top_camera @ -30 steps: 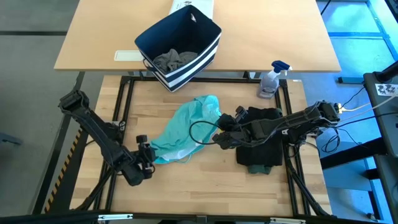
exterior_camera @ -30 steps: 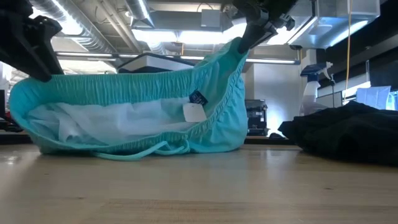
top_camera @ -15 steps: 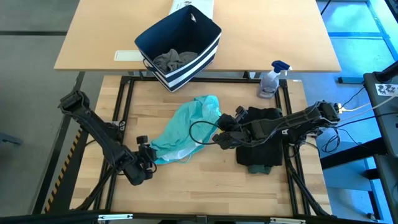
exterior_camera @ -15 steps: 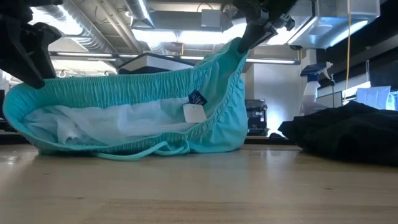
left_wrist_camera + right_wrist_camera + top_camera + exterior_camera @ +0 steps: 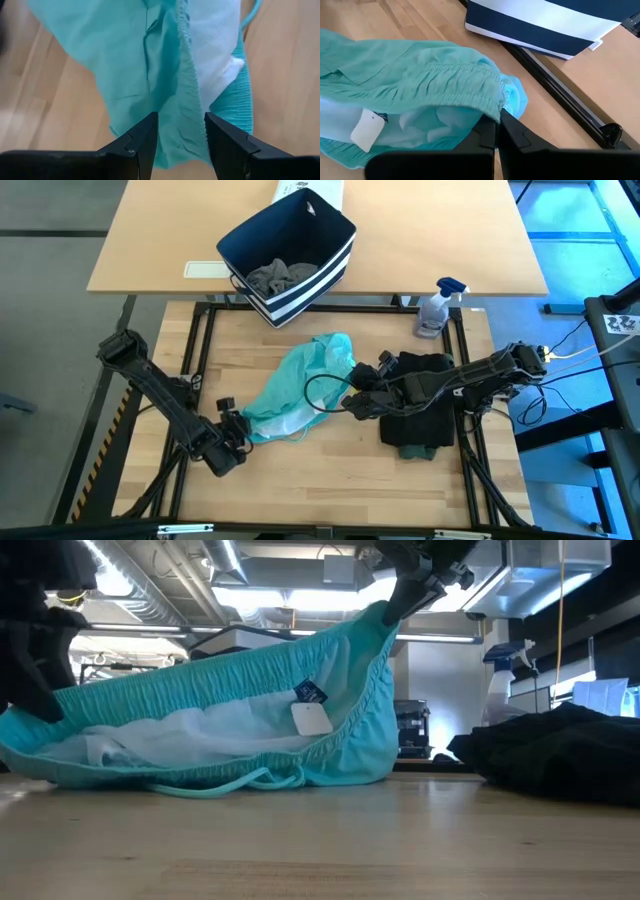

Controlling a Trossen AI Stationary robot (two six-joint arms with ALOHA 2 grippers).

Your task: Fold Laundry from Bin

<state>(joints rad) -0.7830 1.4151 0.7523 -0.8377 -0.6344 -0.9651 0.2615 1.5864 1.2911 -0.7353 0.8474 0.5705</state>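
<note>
Nearest you, the left gripper [image 5: 236, 435] sat low at the front-left of the work table [image 5: 330, 465]; its fingers [image 5: 145, 137] stood partly apart around the gathered waistband of the teal shorts [image 5: 295, 385], not yet pinching that edge. The shorts lay spread across the middle of the table, white lining and a small tag [image 5: 312, 718] showing. Further in, you had the right gripper [image 5: 357, 393] closed tight on the waistband's opposite end, lifting it clear of the wood. Just beside it, to the right, a dark folded pile [image 5: 418, 415] rested. Beyond, a spray bottle [image 5: 436, 308] stood near the frame; the striped navy bin [image 5: 290, 255] sat tilted on the far table, grey cloth [image 5: 278, 276] inside.
</note>
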